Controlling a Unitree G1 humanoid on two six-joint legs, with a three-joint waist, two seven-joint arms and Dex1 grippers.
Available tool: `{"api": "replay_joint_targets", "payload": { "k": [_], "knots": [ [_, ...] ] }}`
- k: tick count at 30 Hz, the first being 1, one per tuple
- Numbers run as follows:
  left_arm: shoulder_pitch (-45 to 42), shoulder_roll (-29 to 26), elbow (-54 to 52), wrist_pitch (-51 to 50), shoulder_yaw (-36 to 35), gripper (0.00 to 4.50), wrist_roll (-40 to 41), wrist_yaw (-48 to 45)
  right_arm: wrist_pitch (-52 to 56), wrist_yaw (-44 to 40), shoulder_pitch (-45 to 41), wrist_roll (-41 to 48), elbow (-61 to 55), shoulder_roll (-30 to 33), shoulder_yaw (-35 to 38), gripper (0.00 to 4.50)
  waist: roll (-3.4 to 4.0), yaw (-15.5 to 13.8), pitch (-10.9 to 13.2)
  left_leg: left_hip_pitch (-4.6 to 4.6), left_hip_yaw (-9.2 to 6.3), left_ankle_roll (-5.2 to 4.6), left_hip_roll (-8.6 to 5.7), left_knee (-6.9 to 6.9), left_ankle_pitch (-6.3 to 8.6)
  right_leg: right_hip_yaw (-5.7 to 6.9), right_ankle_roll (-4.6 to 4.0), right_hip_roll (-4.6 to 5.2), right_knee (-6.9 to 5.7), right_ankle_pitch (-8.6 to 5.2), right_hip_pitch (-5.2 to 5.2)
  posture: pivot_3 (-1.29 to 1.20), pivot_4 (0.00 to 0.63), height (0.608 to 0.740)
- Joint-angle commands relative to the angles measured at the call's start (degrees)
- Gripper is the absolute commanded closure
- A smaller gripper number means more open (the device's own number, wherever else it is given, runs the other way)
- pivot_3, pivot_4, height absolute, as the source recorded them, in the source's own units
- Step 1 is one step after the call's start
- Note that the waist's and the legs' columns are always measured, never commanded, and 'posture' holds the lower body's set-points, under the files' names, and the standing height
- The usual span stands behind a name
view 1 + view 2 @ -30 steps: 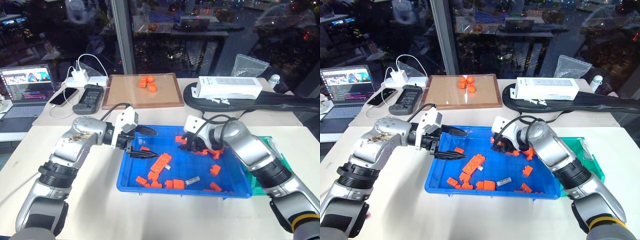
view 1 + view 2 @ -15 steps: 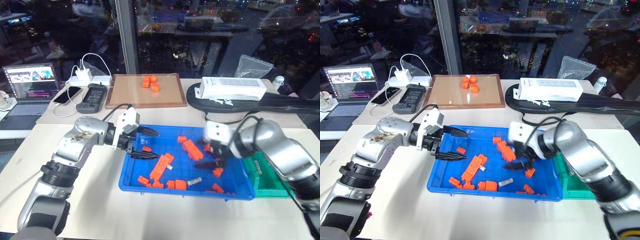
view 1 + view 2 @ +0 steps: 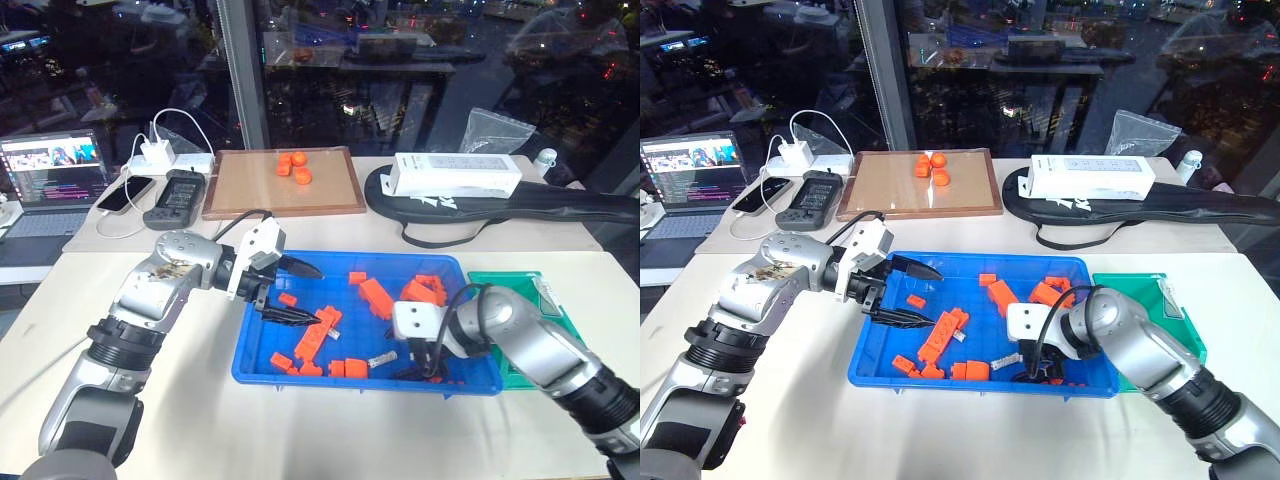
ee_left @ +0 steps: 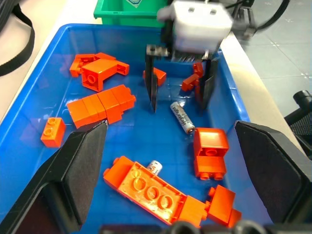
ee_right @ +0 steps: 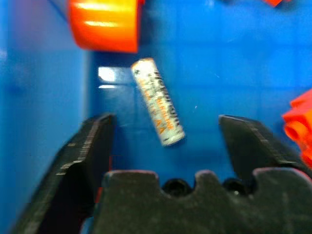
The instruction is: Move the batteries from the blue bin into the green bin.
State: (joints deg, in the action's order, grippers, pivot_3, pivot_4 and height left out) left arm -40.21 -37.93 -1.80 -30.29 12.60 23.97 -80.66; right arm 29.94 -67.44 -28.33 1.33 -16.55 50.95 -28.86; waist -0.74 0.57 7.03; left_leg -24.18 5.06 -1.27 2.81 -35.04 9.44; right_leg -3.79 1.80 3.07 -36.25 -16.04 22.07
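Far left: laptop (image 3: 52,172) open, screen lit. Right of it a phone (image 3: 125,193) and a black handheld device (image 3: 176,196), with a white charger (image 3: 157,155) and cable behind them. Wooden tray (image 3: 285,183) at the far centre holds a few orange pieces (image 3: 292,166).

Left gripper (image 3: 300,293) hangs over the left end of the blue bin (image 3: 258,322), pointing right, fingers wide apart, holding nothing. Its lower finger is well above the long orange brick (image 3: 314,337).

Blue bin is near centre on the white table (image 3: 180,430), with orange bricks scattered through it. Two batteries are visible inside: one battery (image 4: 183,117) lies flat on the bin floor near the front wall, towards the right of centre; a second battery (image 4: 154,167) is half hidden, touching the far end of the long orange brick.

Right gripper (image 4: 179,91) is down in the bin, pointing at the floor, fingers spread either side of the first battery. In the right wrist view that battery lies between the fingers (image 5: 83,161), apart from both. Not gripped.

Green bin (image 3: 520,330) sits just beside the blue bin's right end; contents can't be made out.

Far right: white box (image 3: 457,175) on a black bag (image 3: 560,205), clear plastic bag (image 3: 495,132) behind.
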Motion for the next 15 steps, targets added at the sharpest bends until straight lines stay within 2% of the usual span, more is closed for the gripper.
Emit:
{"api": "replay_joint_targets", "payload": {
  "k": [1,2,6,7,11,15],
  "knots": [
    [-0.4,-1.1,-2.1,-0.1,-0.8,0.00,1.2,-1.4,-1.4,-1.0,-0.5,-1.4,0.5,0.7,0.9,2.50,0.00,-0.1,0.0,0.00,0.01,0.00,0.00,-0.03,0.00,0.01,0.00,0.00,0.00,0.00,-0.01,0.00,0.150,0.740],
    [-0.4,-1.4,-2.1,0.0,-0.8,0.00,1.3,-1.8,-1.3,-1.2,-0.6,-1.0,0.3,0.8,1.8,2.70,0.00,-0.1,0.0,0.00,0.01,0.00,0.00,-0.03,0.00,0.01,0.00,0.00,0.00,0.00,-0.01,0.00,0.150,0.740],
    [-0.4,-1.9,-2.0,0.3,-0.7,0.00,1.7,-3.0,0.6,-1.9,-0.9,0.7,-0.7,2.2,5.4,4.09,0.00,-0.1,0.0,-0.01,0.01,0.00,0.01,-0.03,0.00,0.01,-0.01,0.00,-0.02,0.00,0.01,0.00,0.150,0.740],
    [-0.5,-1.9,-1.8,0.5,-0.7,0.00,1.7,-3.3,1.6,-2.1,-1.0,1.5,-1.2,3.0,6.9,4.23,0.00,-0.1,0.0,-0.01,0.01,0.00,0.00,-0.03,0.00,0.00,-0.01,0.01,-0.02,0.00,0.01,0.00,0.150,0.740],
    [-1.8,-0.6,-1.1,0.5,-1.2,0.00,2.3,-3.3,6.5,-2.3,-1.8,6.1,-2.0,6.0,15.7,4.23,0.00,-0.2,0.0,-0.01,0.00,0.00,0.00,-0.02,0.00,0.00,-0.01,0.02,-0.01,0.01,0.01,0.00,0.150,0.740],
    [-2.6,0.3,-0.7,0.8,-0.6,0.00,1.8,-3.6,8.4,-2.9,-2.4,9.0,2.4,11.5,25.0,4.23,0.00,-0.4,0.0,-0.01,0.00,0.00,0.00,-0.02,0.00,0.00,-0.01,0.03,-0.01,0.01,0.01,0.00,0.150,0.740]
  ]
}}
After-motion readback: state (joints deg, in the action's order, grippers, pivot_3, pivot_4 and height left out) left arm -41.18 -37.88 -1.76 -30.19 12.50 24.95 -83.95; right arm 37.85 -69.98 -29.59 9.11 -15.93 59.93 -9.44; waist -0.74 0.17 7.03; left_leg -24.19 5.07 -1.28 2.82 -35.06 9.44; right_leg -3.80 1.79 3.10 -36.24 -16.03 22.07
